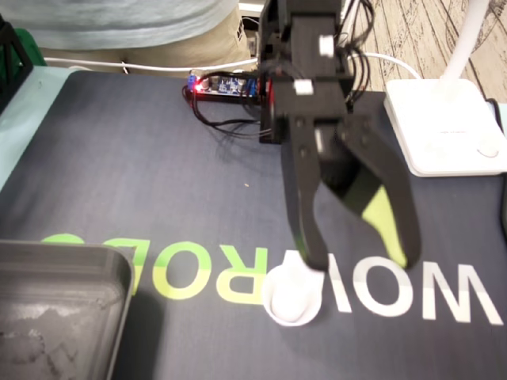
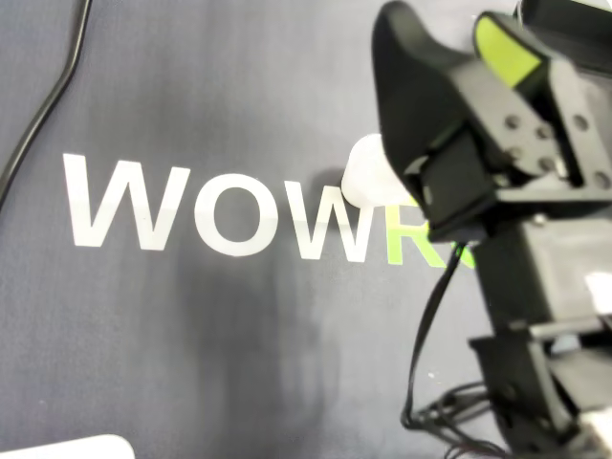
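A small white round object [image 1: 291, 298] lies on the dark mat [image 1: 142, 182], over the printed letters. In the overhead view the same white object [image 2: 363, 174] shows beside the black finger and is partly hidden by it. My gripper [image 1: 358, 255] hangs well above the mat, open, with nothing between its jaws. Its right fingertip [image 1: 312, 257] stands right at the top edge of the white object in the fixed view; whether it touches I cannot tell. The other finger [image 1: 400, 237] carries yellow-green tape and is the left one. From overhead the gripper [image 2: 445, 27] reaches in from the right side.
A grey tray [image 1: 55, 309] fills the bottom-left corner of the fixed view. A white lamp base [image 1: 444, 127] sits at the right edge. Behind the arm lie a lit circuit board [image 1: 226, 85] and loose wires. A black cable [image 2: 38, 115] runs along the overhead view's left side.
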Action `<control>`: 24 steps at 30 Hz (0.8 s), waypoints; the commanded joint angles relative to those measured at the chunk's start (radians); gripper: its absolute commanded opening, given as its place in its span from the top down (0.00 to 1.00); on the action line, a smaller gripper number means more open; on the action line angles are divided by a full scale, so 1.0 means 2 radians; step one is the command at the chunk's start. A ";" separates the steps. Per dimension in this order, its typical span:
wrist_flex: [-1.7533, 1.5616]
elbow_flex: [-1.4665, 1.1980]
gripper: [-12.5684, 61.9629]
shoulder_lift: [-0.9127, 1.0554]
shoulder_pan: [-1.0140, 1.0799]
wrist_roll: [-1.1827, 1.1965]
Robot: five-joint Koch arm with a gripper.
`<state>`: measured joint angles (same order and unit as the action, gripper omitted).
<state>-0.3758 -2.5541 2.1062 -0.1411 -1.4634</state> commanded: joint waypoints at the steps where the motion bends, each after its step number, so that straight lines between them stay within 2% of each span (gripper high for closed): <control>1: 0.037 0.024 0.46 0.043 0.003 0.108; 8: 0.243 0.025 0.46 0.130 0.048 0.518; 10: 0.278 0.010 0.46 0.139 0.066 0.590; 15: 0.274 -0.060 0.45 0.142 0.117 0.627; 24: 0.268 -0.156 0.45 0.146 0.125 0.665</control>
<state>0.1963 -2.8808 2.3224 0.1089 -0.1427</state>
